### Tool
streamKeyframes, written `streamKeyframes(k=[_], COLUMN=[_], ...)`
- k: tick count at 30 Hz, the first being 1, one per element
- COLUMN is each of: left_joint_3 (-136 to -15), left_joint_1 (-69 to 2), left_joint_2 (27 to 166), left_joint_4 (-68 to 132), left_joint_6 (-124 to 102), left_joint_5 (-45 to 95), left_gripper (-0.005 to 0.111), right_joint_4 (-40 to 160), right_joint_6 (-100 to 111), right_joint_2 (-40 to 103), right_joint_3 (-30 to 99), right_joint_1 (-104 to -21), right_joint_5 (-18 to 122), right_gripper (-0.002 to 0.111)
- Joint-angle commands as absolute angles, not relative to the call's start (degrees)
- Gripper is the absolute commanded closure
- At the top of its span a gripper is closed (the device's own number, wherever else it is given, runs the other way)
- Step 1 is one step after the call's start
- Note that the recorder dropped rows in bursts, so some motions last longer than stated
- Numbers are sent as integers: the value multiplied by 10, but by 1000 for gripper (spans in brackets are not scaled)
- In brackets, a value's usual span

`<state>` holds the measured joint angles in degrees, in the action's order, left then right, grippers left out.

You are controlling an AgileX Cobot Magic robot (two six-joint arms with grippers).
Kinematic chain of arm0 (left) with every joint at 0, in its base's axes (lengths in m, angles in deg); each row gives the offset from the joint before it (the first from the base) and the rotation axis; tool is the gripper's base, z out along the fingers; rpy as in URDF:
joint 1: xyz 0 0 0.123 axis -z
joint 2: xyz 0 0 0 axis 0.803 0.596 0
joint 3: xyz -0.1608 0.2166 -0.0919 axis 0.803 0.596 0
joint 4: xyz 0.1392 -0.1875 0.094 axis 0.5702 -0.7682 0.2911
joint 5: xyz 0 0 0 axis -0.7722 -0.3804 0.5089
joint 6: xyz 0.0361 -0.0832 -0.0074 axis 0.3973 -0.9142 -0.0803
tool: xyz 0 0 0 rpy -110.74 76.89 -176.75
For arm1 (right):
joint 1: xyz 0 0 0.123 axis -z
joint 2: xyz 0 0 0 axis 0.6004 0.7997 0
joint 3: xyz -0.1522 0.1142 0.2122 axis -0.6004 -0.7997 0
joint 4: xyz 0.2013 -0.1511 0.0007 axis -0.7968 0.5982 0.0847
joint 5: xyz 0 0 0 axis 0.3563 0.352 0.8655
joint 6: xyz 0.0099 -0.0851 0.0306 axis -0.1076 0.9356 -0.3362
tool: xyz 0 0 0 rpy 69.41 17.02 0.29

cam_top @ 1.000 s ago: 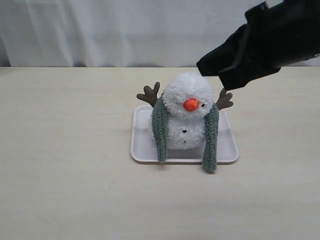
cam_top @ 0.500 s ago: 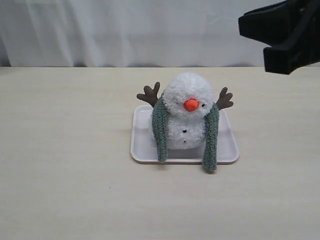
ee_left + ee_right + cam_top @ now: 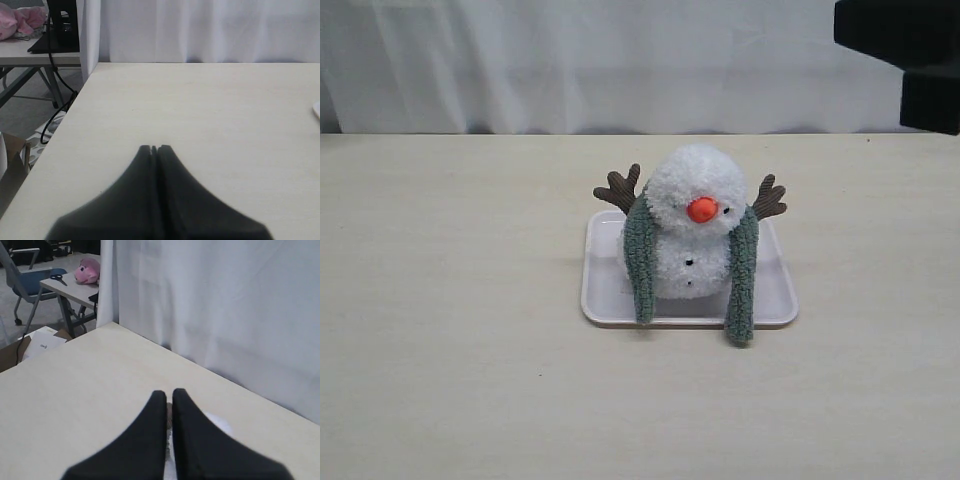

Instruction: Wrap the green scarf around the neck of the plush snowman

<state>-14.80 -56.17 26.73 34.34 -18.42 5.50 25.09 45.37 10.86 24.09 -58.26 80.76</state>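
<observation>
White and fluffy, upright on the tray mid-desk: plush snowman. Draped behind its neck, ends hanging down either side of the front, uncrossed: green scarf. Pressed shut, empty, over bare desk: left gripper. Likewise shut, holding nothing, raised well apart: right gripper.

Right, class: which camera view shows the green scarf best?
The exterior view: the scarf hangs from the snowman's neck, both ends down its front. The left wrist view shows none of it; the right wrist view shows no scarf, only a white patch behind the end effector.
</observation>
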Motion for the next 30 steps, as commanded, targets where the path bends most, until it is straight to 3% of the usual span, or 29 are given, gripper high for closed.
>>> streamKeyframes(k=[1, 11, 22, 30], left_joint_3=[-147, -147, -147, -147], left_joint_1=[-559, -559, -559, -559], left_joint_2=[266, 266, 266, 266], left_joint_4=[344, 344, 344, 344], left_joint_6=[-184, -184, -184, -184], left_joint_5=[62, 62, 62, 62], left_gripper=[107, 107, 107, 107], right_joint_4=[250, 250, 250, 250], right_joint_6=[447, 443, 427, 418], right_joint_2=[103, 37, -238, -292], right_joint_3=[238, 237, 78, 64], right_joint_1=[-584, -584, -584, -584], right_joint_5=[795, 770, 564, 580], right_gripper=[104, 104, 104, 104])
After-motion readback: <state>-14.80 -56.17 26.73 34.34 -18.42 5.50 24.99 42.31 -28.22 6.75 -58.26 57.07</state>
